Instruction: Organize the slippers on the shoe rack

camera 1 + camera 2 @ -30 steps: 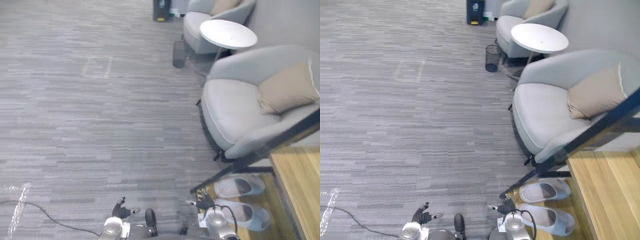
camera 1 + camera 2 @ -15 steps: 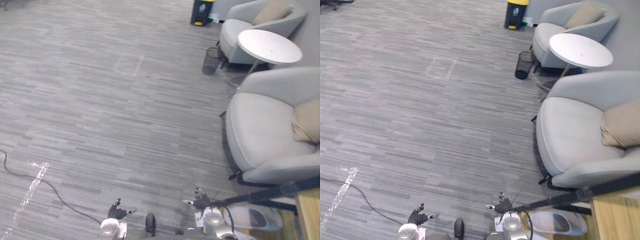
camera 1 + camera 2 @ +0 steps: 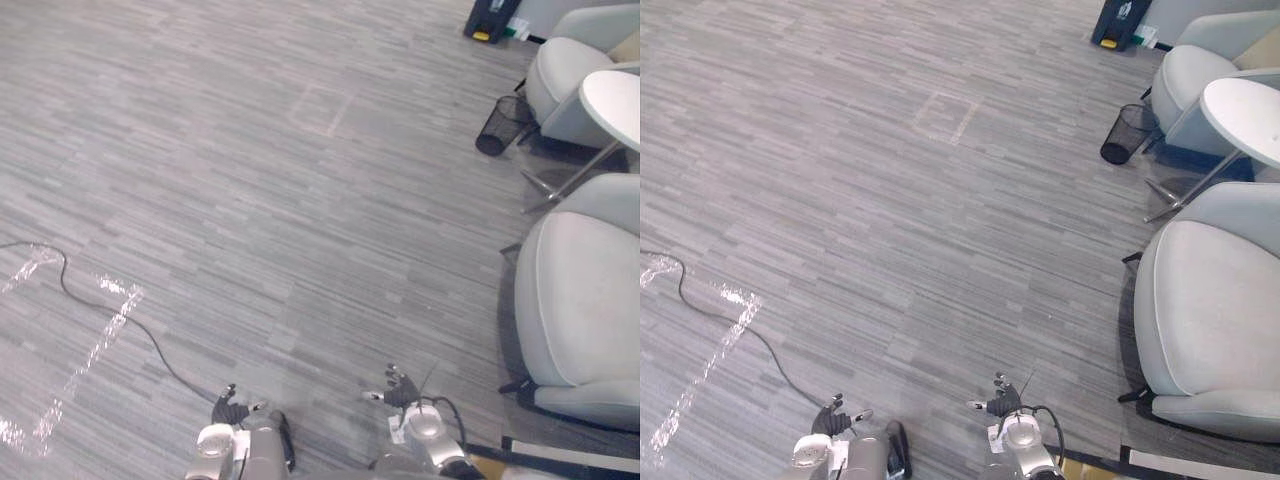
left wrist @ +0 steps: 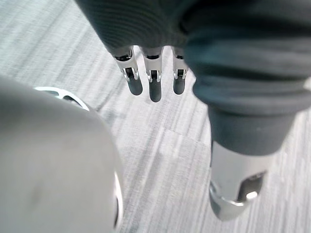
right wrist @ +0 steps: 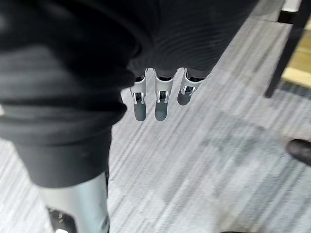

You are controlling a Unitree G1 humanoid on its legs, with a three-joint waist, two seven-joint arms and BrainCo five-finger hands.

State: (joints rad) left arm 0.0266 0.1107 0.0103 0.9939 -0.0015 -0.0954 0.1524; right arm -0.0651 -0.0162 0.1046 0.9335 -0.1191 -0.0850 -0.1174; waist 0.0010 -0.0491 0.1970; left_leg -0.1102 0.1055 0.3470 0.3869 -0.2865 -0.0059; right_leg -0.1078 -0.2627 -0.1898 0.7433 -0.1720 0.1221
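1. Most of the grey striped carpet ahead and to the robot's L is bare, so there is wide room to move on that side.
2. R side is hemmed in: near armchair, pale grey, w/ its seat edge facing the open carpet.
3. Beyond it stand a round white table, a second armchair and a black wire bin, all close together along the R edge. A dark bin w/ a yellow part stands at the far R corner.
4. Shoe rack: black frame bar and a strip of light wood show just past the R hand. In the eye views its edge sits low on the R, below the near armchair.
5. L hand hangs low over the carpet. Its fingers are straight, side by side, thumb apart, holding nothing.
6. R hand is low too, near the rack's corner. Its fingers are straight and relaxed, holding nothing.
7. Carpet marks: a faint square outline far ahead, and shiny pale streaks on the L.
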